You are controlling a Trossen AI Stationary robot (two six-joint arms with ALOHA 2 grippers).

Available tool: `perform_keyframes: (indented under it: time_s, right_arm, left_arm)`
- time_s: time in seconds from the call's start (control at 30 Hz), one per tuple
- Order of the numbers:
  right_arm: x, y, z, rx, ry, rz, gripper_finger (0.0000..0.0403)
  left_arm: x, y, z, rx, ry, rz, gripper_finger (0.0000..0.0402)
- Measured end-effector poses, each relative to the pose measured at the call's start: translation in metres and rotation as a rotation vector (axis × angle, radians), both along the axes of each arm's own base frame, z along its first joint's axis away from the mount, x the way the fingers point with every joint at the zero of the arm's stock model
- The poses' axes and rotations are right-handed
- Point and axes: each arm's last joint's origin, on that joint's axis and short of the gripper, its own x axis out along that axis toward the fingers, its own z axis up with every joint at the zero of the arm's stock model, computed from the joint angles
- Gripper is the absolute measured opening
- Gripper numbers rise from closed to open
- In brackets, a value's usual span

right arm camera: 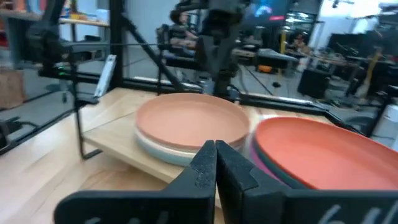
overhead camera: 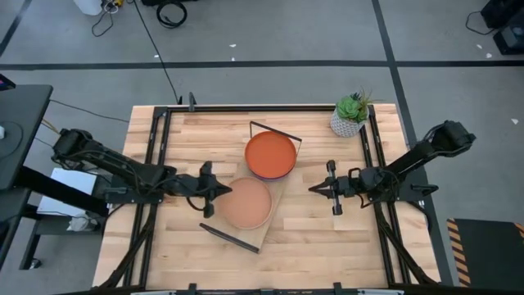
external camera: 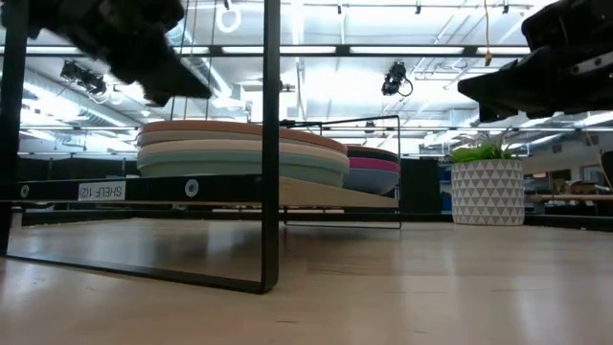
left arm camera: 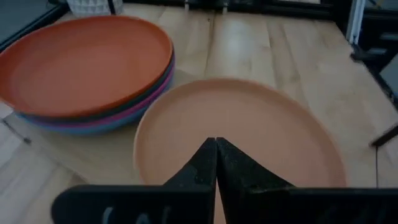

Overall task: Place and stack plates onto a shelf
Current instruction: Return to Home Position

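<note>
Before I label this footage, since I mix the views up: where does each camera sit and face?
High view: overhead, straight down; left gripper and right gripper flank the shelf.
Low view: tabletop height, level across at the shelf; arms overhead.
Left wrist view: on left arm, past its shut fingers toward peach plate and orange plate.
Right wrist view: opposite side, shut fingers, same two plates shared.

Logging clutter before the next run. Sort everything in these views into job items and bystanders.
Job: peach-topped plate stack, orange-topped plate stack, shelf, left gripper and right gripper on either side of it.
Lying about: plant pot, floor cables.
</note>
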Motion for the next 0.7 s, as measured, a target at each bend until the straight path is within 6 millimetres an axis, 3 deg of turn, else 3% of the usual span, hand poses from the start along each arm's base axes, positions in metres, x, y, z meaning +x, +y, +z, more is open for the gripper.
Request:
perform_keyframes:
  time_s: [0.3,0.5,0.7]
  right_arm:
    - [-0.016,-0.013,0.013,0.023,0.029,-0.057,0.0011]
    - [-0.026,-0.024,0.019,0.062,0.017,-0.140,0.0012]
    - [-0.038,-0.031,0.023,0.078,0.000,-0.195,0.0012]
  left_arm:
    - [-0.032,0.010,-0.024,0.082,-0.037,-0.013,0.0015]
    - [-0.052,0.019,-0.029,0.173,-0.082,-0.042,0.0015]
    - [-0.074,0.035,-0.041,0.156,-0.155,0.024,0.0015]
